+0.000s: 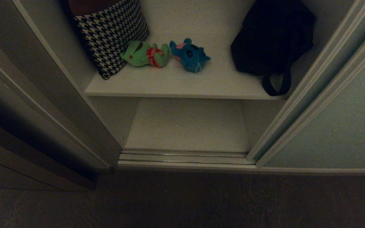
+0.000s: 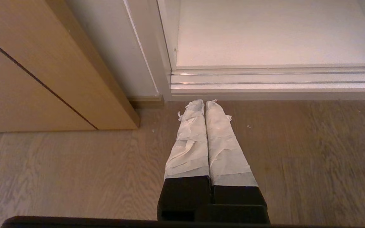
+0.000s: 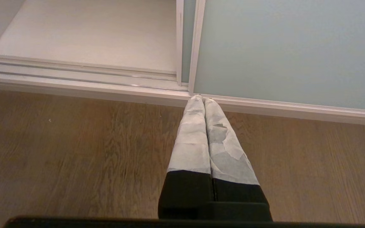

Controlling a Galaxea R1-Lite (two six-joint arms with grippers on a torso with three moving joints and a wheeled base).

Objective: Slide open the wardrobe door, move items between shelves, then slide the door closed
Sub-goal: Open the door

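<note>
Head view: green toy [image 1: 144, 54] and blue toy [image 1: 190, 57] lie mid-shelf [image 1: 176, 85], door [image 1: 337, 126] open. My left gripper [image 2: 205, 103] and right gripper [image 3: 202, 98] are pinched empty above the floor [image 2: 296, 152].

A black-and-white houndstooth bag [image 1: 112, 33] leans against the left inner wall of the wardrobe, and a black bag [image 1: 272, 38] slumps at the right with its strap loop [image 1: 276, 85] hanging past the front edge. Below the opening runs a ribbed metal floor track [image 1: 184, 157], meeting a wood-grain floor [image 2: 312, 152]. To the left stands a light brown wooden panel [image 2: 30, 79] with a dark seam.
</note>
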